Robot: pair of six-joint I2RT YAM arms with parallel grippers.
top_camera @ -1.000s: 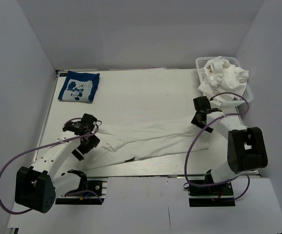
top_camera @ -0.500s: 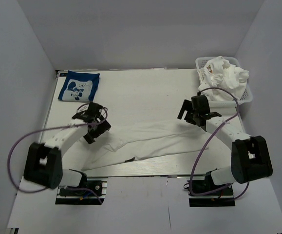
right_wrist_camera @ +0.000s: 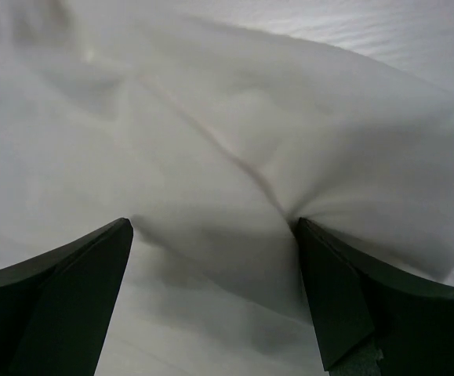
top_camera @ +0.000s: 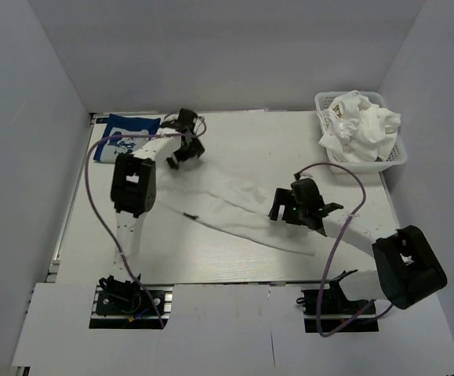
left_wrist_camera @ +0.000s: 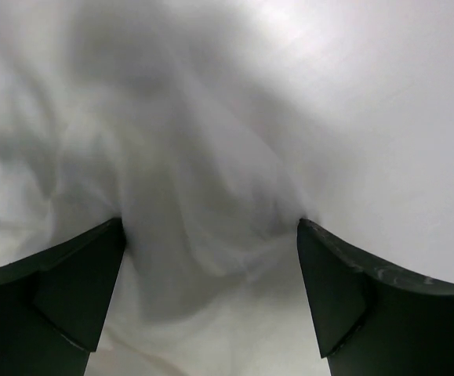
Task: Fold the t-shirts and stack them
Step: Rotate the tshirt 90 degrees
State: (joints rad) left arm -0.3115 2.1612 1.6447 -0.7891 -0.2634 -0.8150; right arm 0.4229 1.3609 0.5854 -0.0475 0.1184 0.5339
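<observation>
Counter [top_camera: 250,145]: white, walled on three sides.
Navy t-shirt [top_camera: 127,139]: folded, far-left corner.
Left fingers [left_wrist_camera: 54,282]: spread wide, white cloth between.
White t-shirt [top_camera: 234,210]: lying diagonally mid-counter; soft, light, limp. Take your hold at hems or corners.
Right fingers [right_wrist_camera: 54,290]: spread wide on its near end.

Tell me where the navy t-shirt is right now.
In the top view, the navy t-shirt lies folded at the table's far left corner, partly hidden by the left arm.

- White desk [top_camera: 289,149] with faint wood grain.
- Plain grey-white back wall [top_camera: 227,55], left wall [top_camera: 23,172] and right wall [top_camera: 442,133] box it in.
- White sheets [top_camera: 234,333] along the desk's near edge.
- Even, diffuse light with soft shadows.
</observation>
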